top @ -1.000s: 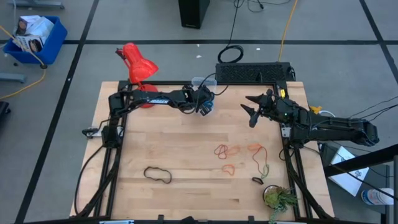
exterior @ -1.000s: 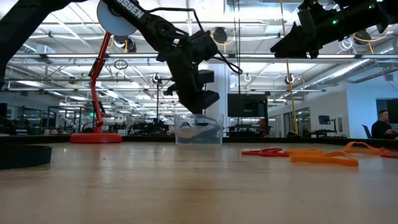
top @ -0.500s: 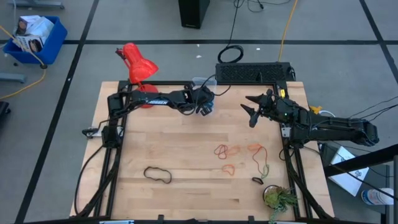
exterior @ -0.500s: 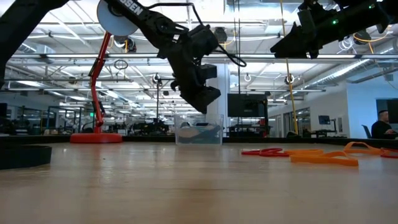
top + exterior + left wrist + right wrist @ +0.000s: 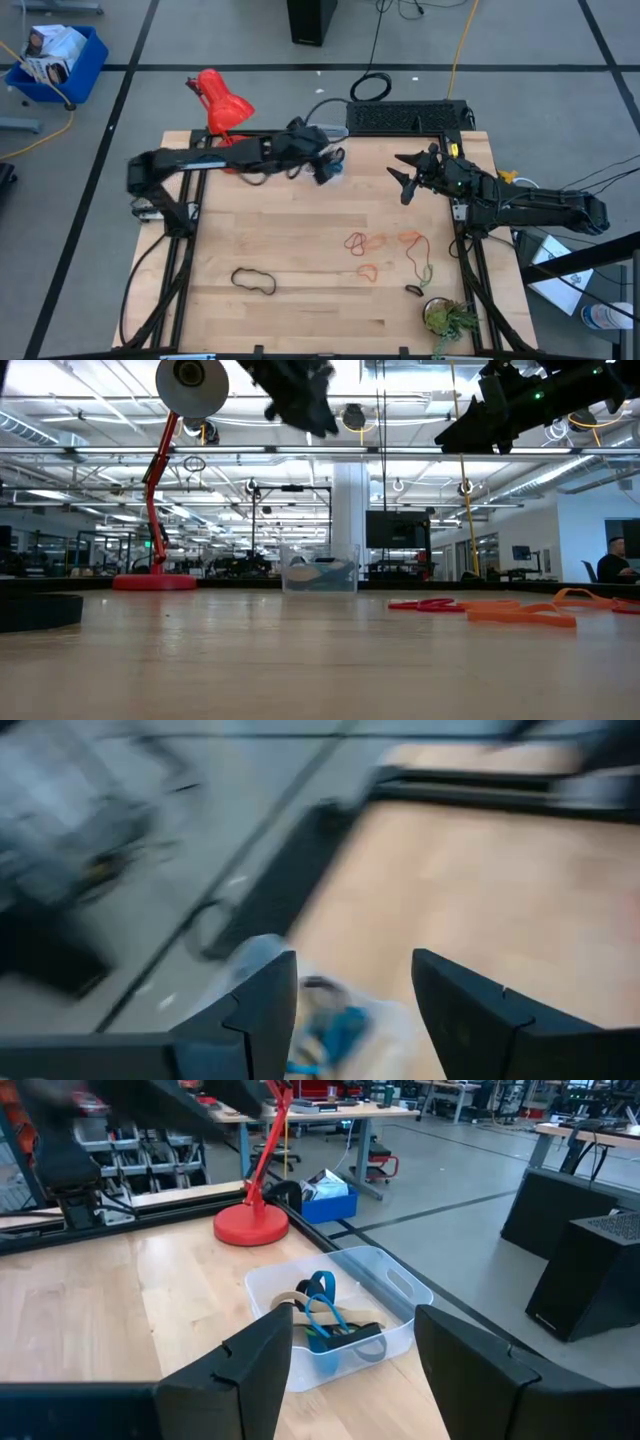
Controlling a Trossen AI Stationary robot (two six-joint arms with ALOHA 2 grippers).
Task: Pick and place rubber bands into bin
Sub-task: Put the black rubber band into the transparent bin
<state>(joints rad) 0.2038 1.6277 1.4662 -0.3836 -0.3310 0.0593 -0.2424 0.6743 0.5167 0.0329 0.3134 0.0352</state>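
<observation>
The clear bin [image 5: 335, 1315] stands at the table's far middle, near the red lamp's base, with blue, black and tan rubber bands inside; it also shows in the high view [image 5: 336, 166] and the low view [image 5: 320, 570]. My left gripper [image 5: 355, 1010] hangs open high above the bin [image 5: 330, 1020], with nothing between its fingers. My right gripper [image 5: 350, 1370] is open and waits above the table's far right [image 5: 404, 182]. Red and orange rubber bands [image 5: 368, 243] and an olive-green one [image 5: 425, 268] lie flat on the table's right half [image 5: 480, 608].
A red desk lamp [image 5: 222, 110] stands at the far left. A thick black loop [image 5: 253, 280] lies near the front left. A small plant [image 5: 448, 318] sits at the front right corner. A person [image 5: 615, 560] sits in the room behind.
My left gripper has risen from just over the bin to high above it, near the top of the low view, and the whole left arm has lifted. The bin and the bands on the table have stayed put.
</observation>
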